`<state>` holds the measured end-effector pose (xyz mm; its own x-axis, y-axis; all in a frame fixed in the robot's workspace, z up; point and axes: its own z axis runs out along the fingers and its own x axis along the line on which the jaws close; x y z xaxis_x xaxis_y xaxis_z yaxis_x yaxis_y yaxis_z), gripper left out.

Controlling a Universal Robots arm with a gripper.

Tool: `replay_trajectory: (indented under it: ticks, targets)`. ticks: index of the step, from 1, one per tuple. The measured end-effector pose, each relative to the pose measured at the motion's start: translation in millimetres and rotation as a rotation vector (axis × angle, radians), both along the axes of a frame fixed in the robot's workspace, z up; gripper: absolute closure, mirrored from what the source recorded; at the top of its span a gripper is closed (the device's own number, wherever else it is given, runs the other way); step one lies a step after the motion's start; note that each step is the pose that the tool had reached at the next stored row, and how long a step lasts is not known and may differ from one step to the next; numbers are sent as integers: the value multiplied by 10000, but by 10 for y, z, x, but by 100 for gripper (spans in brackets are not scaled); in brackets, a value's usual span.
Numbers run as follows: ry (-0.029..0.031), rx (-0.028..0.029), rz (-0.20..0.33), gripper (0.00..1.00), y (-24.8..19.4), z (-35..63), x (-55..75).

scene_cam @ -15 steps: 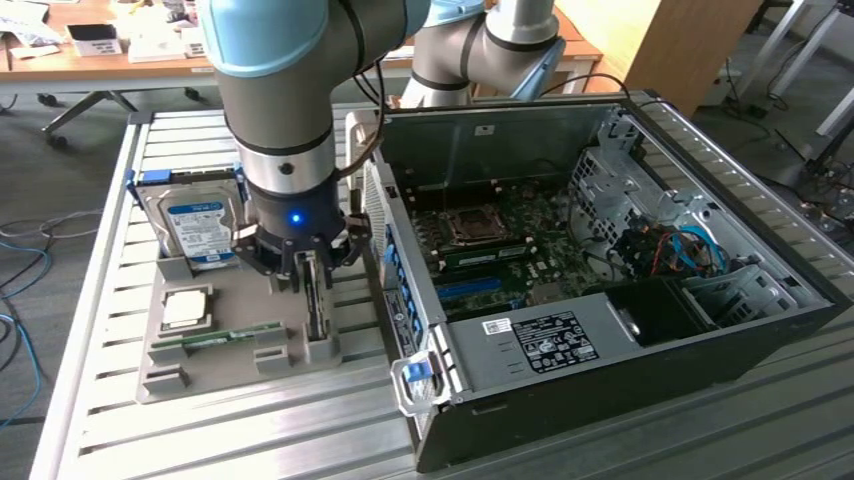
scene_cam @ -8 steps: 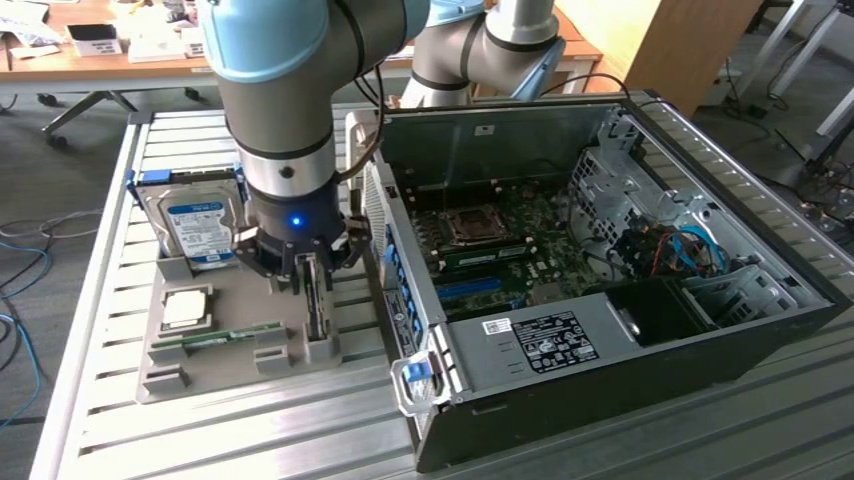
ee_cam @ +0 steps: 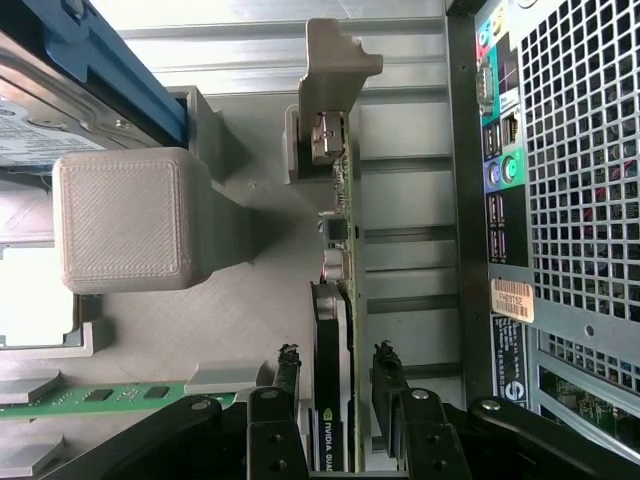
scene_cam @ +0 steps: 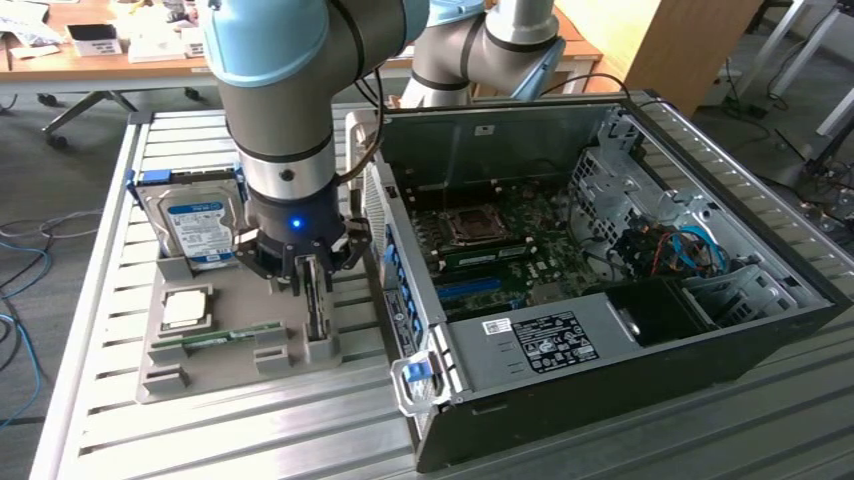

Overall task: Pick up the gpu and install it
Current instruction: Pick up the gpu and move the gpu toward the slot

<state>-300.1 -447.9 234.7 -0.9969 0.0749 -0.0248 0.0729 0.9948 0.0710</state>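
The thin black fan-faced gpu (scene_cam: pixel 318 312) (ee_cam: pixel 328 335) stands on edge in a grey plastic holder tray (scene_cam: pixel 200 372) (ee_cam: pixel 250 320), directly under the black two-fingered gripper (scene_cam: pixel 310 275) (ee_cam: pixel 335 352) and between its spread fingers. On the exterior view's left of the gripper, a silver blue-labelled hard drive (scene_cam: pixel 196 225) (ee_cam: pixel 35 110) stands in the tray. A narrow green memory stick (scene_cam: pixel 220 338) (ee_cam: pixel 90 397) stands on its long edge near it. A black open-sided metal computer case (scene_cam: pixel 747 335) (ee_cam: pixel 560 150) sits just beside the gripper on the exterior view's right.

The gpu (ee_cam: pixel 328 350) edge reads, seemingly, "NVIDIA QUA".
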Motion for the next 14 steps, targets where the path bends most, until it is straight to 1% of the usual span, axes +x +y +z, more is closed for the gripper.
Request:
replay_trajectory:
  ticks: [4,11,14]
  targets:
    - [-6,5,0,57,5,-5,1]
    - [-4,4,1,57,41,-12,-4]
    - [-2,2,2,57,48,-27,-7]
